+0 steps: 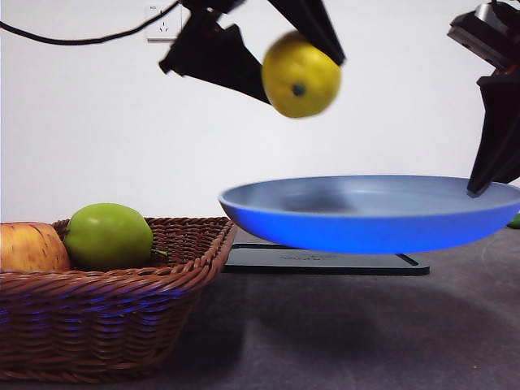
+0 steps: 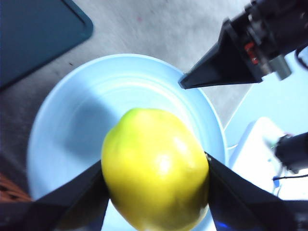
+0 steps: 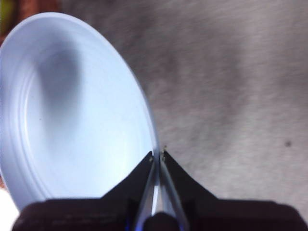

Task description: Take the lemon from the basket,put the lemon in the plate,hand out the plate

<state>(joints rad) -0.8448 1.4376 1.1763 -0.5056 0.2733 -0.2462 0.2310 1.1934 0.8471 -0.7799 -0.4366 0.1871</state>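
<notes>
The yellow lemon point(image 1: 301, 75) hangs in the air above the light-blue plate point(image 1: 366, 213), gripped by my left gripper point(image 1: 284, 61). In the left wrist view the lemon point(image 2: 155, 168) sits between the two jaws, right over the plate point(image 2: 96, 110). My right gripper point(image 1: 479, 185) is shut on the plate's right rim and holds the plate level above the table. It shows pinching the rim in the right wrist view point(image 3: 158, 159), with the plate point(image 3: 72, 115) empty. The brown wicker basket point(image 1: 106, 317) stands at the left front.
A green apple point(image 1: 108, 236) and a red-yellow apple point(image 1: 31, 247) lie in the basket. A flat black tray point(image 1: 325, 262) lies on the table under the raised plate; it also shows in the left wrist view point(image 2: 33, 33).
</notes>
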